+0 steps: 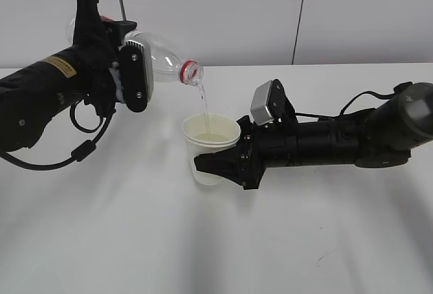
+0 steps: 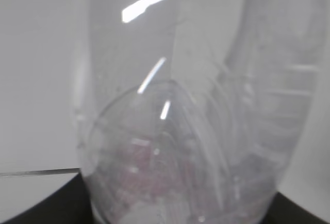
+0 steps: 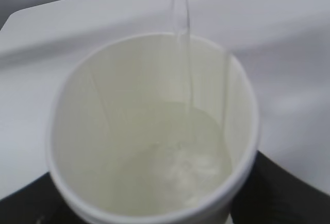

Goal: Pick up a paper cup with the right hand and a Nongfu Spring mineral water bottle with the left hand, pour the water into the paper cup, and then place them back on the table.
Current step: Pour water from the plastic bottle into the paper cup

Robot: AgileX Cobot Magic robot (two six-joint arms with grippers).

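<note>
My left gripper (image 1: 132,71) is shut on the clear water bottle (image 1: 162,59) and holds it tipped to the right, red neck ring over the cup. A thin stream of water (image 1: 203,101) falls from its mouth into the white paper cup (image 1: 210,147). My right gripper (image 1: 218,165) is shut on the cup and holds it upright, just above the table (image 1: 216,240). In the left wrist view the bottle (image 2: 180,105) fills the frame. In the right wrist view the cup (image 3: 149,131) is partly full of water (image 3: 178,157), with the stream (image 3: 184,38) entering it.
The white wall rises behind the table's far edge (image 1: 338,64). A black cable (image 1: 358,98) loops from the left arm over the tabletop.
</note>
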